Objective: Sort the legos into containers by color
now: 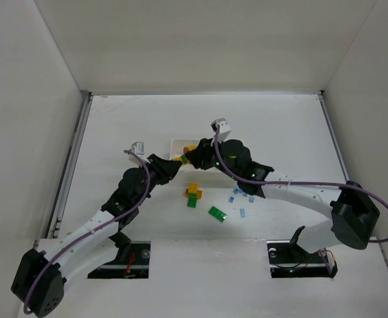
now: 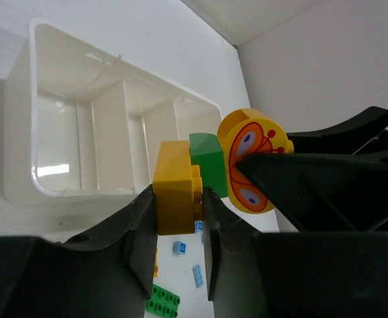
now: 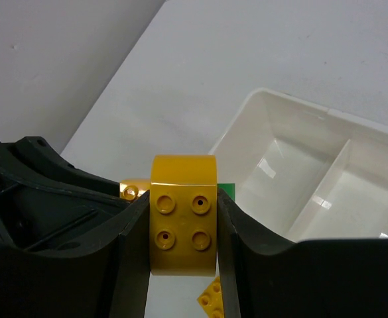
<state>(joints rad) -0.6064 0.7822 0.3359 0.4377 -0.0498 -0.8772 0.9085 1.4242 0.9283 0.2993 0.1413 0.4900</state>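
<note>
While left jaws pinch yellow brick (image 2: 175,189), right jaws clamp round yellow piece (image 3: 183,215), green brick (image 2: 207,162) between.

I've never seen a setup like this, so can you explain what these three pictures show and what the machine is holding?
These are two robot arms bolted to a white table. One picture looks down from above; the other two come from a camera on each wrist. The left hand grips a yellow brick, which is joined to a green brick and a round yellow piece. The right hand grips that round piece. So both hold one small stack, beside a white three-compartment tray. Loose bricks, green, yellow and light blue, lie nearer the arm bases.
</note>
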